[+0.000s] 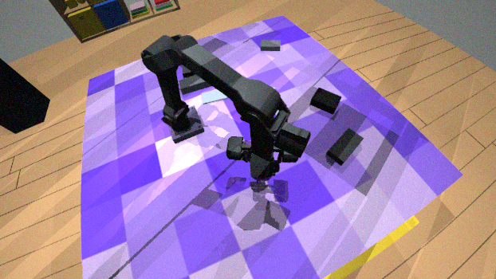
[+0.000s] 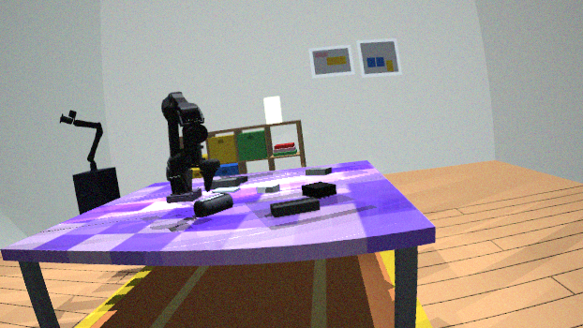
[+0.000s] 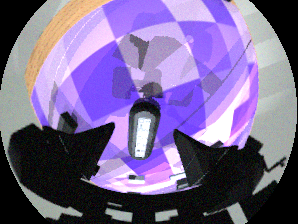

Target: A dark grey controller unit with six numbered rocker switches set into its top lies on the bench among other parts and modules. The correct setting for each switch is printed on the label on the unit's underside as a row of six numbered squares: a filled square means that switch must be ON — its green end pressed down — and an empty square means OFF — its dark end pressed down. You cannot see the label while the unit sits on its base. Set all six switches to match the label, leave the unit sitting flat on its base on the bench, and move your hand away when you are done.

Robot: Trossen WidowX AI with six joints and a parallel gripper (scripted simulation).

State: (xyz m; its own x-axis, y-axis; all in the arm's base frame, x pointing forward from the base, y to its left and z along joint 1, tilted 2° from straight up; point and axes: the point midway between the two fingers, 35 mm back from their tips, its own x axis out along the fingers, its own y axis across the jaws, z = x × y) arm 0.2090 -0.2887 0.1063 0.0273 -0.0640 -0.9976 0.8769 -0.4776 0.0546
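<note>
Near the middle of the checkered bench point(image 1: 139, 219) point(image 2: 281, 255) point(image 3: 100, 85) lay the dark controller unit point(image 2: 213, 205) point(image 3: 144, 107), its rounded body mostly hidden by the arm point(image 1: 211, 65) point(image 2: 173, 122) in the top view; a pale strip ran along the face turned to the wrist camera, too blurred for me to tell its marks or any switch settings. Above the unit the fingers point(image 1: 235, 147) point(image 2: 209, 174) pointed down, spread wide with nothing gripped; in the wrist view the unit appeared between them, with a gap on either side. On one side of the unit sat a long dark block point(image 1: 344, 146) point(image 2: 295, 207), and behind that a black box point(image 1: 325, 100) point(image 2: 319, 189); farther back lay a small grey slab point(image 1: 270, 45) point(image 2: 319, 171), well apart from both; near the arm's base point(image 1: 175, 139) point(image 2: 173, 199) a flat pale-blue piece point(image 1: 214, 96) point(image 2: 226, 189) lay in front of a long grey part point(image 1: 193, 85) point(image 2: 230, 182).
</note>
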